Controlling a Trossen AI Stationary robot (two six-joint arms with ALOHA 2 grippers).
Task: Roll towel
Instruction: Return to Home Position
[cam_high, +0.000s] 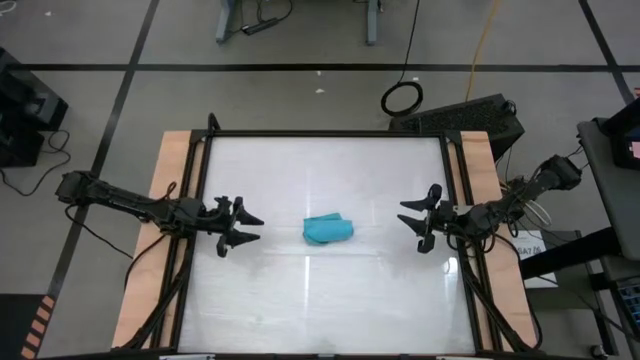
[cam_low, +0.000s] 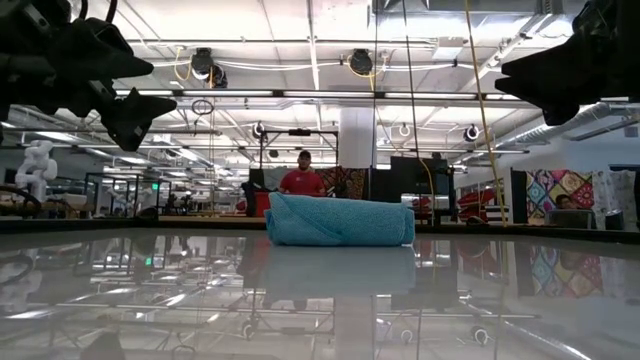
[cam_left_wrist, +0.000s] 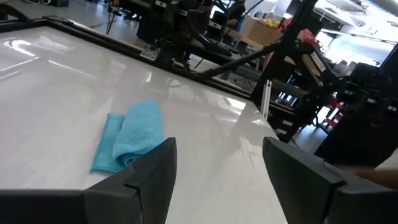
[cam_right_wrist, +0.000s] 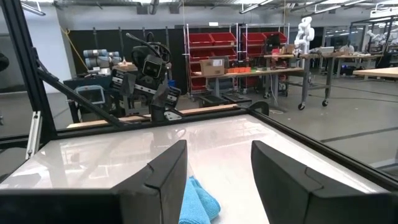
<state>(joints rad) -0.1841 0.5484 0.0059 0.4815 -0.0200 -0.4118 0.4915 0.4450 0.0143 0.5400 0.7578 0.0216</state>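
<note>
The table (cam_high: 300, 300) is a glossy white sheet inside a black frame, with a bare wooden strip along its left and right edges. Its surface mirrors the ceiling lights and the rafters of the hall.

The towel (cam_high: 327, 230) lies at about the middle of the table as a short, thick turquoise roll. In the low view the towel (cam_low: 340, 221) rests flat on the surface with its layers showing at one end. In the left wrist view the towel (cam_left_wrist: 130, 135) has a flat tail of cloth lying beside the roll. Only an end of the towel (cam_right_wrist: 198, 200) shows between the fingers in the right wrist view.

The left gripper (cam_high: 250, 228) hangs over the table near the left edge, fingers spread and holding nothing; the same gap shows in its own view (cam_left_wrist: 217, 162). The right gripper (cam_high: 408, 214) hangs near the right edge, also spread and empty (cam_right_wrist: 217, 155). Both are well apart from the towel, which lies between them.

The room is a workshop hall with a grey floor crossed by black tape lines. A coiled cable (cam_high: 402, 97) lies on that floor beyond the far edge. A person in a red top (cam_low: 302, 181) stands behind the towel, red storage shelves (cam_right_wrist: 217, 43) line one wall, and a white robot arm (cam_low: 38, 160) stands far off.
</note>
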